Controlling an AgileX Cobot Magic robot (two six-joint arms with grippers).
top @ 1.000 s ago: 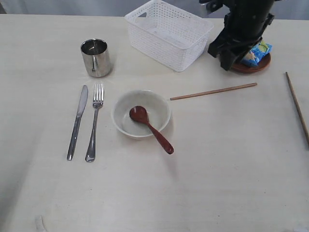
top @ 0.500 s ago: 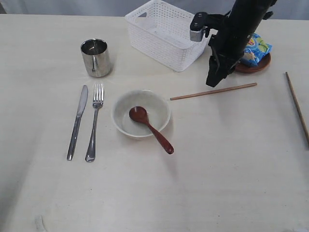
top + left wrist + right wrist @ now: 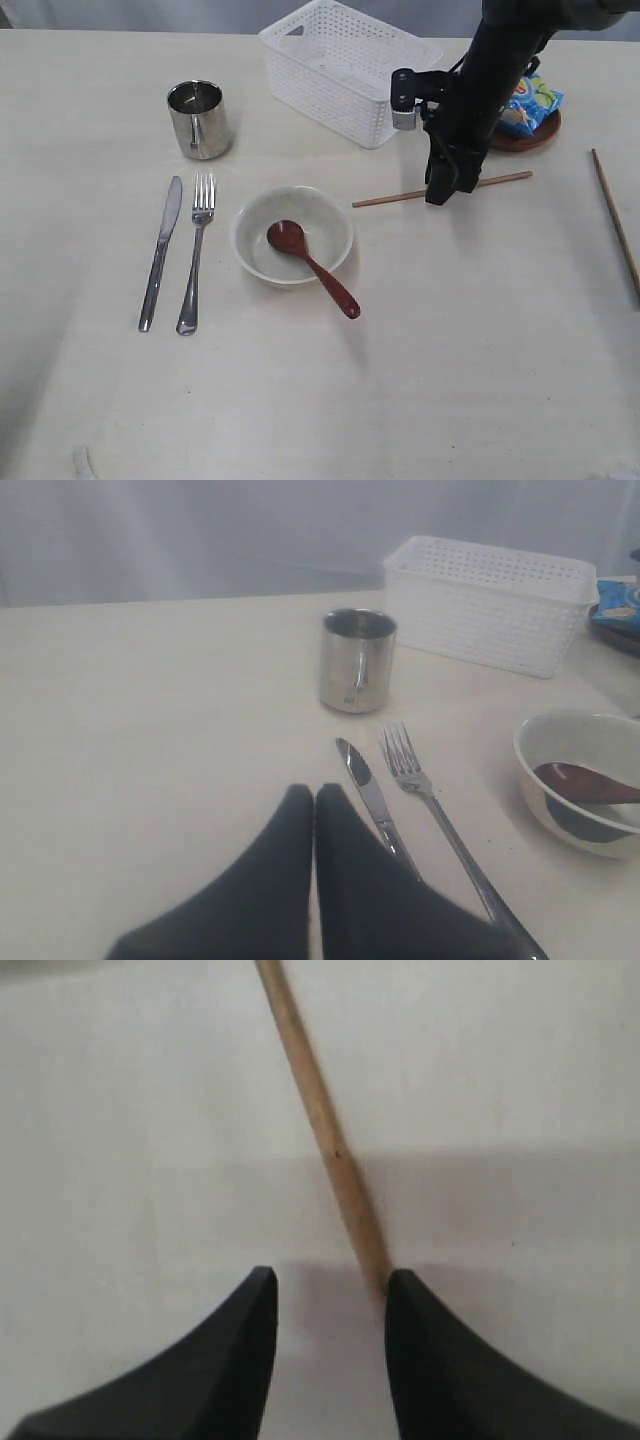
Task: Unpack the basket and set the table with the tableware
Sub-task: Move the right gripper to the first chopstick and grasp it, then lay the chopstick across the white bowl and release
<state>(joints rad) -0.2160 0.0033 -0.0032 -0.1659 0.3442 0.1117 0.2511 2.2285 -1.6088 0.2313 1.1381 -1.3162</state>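
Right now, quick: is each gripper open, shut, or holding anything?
Left gripper: shut, holding nothing.
Right gripper: open, right at the chopstick, not gripping it.

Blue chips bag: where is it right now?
In the exterior view, at the back right, the blue chips bag lies on the small brown plate, just right of the white basket.

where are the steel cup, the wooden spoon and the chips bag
steel cup [image 3: 200, 128], exterior view, its side wall
wooden spoon [image 3: 326, 280], exterior view, mid handle
chips bag [image 3: 538, 100], exterior view, blue front
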